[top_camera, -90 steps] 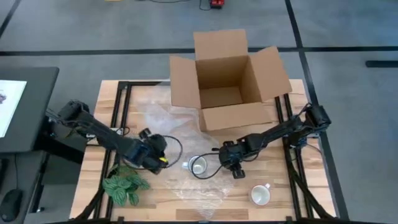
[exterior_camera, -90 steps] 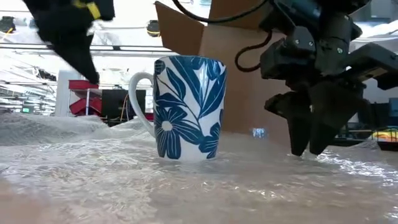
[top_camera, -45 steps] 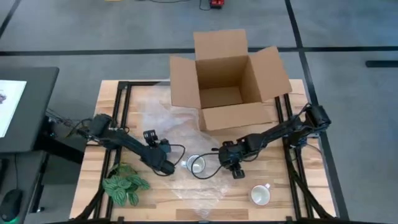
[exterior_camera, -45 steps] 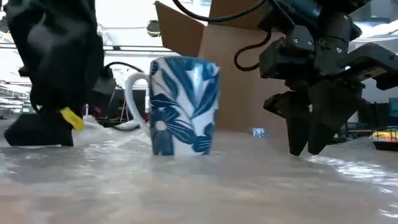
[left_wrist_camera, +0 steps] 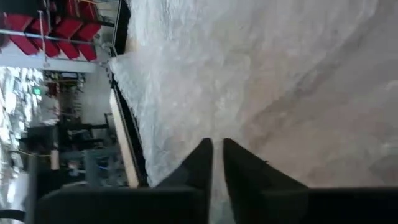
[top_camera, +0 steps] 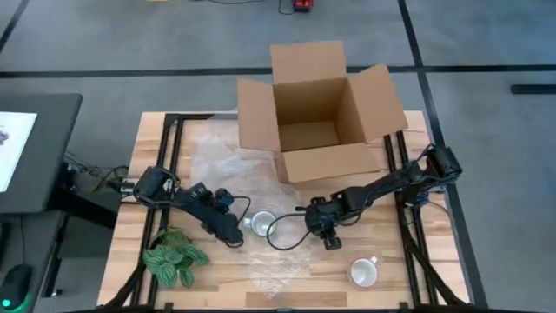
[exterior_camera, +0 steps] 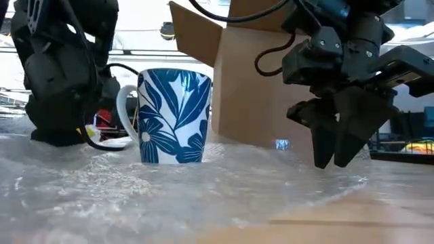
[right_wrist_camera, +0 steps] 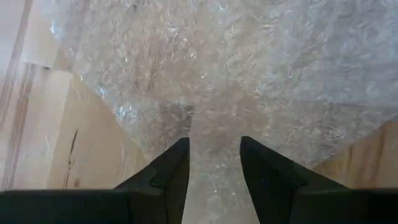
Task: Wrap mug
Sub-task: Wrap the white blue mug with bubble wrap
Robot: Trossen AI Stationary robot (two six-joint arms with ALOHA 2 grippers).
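I see the mug (exterior_camera: pixel 173 116) standing upright on the bubble wrap (top_camera: pixel 217 156), handle toward the left end effector (top_camera: pixel 233 236), which pinches the wrap. The right end effector (top_camera: pixel 331 241), beyond the mug, hangs open.

**Colours and patterns observed**

Mug (exterior_camera: pixel 173 116): white, with blue leaf and flower print. Second mug (top_camera: pixel 364 273) at 5 o'clock: plain white. Bubble wrap (top_camera: pixel 217 156): clear, dimpled. Box (top_camera: pixel 317 109): brown cardboard. Plant (top_camera: pixel 175 261) at 8 o'clock: green, pale-veined leaves. Table (top_camera: pixel 143 143): light wood grain. Both arms: black.

Overhead, table-level, two wrist views
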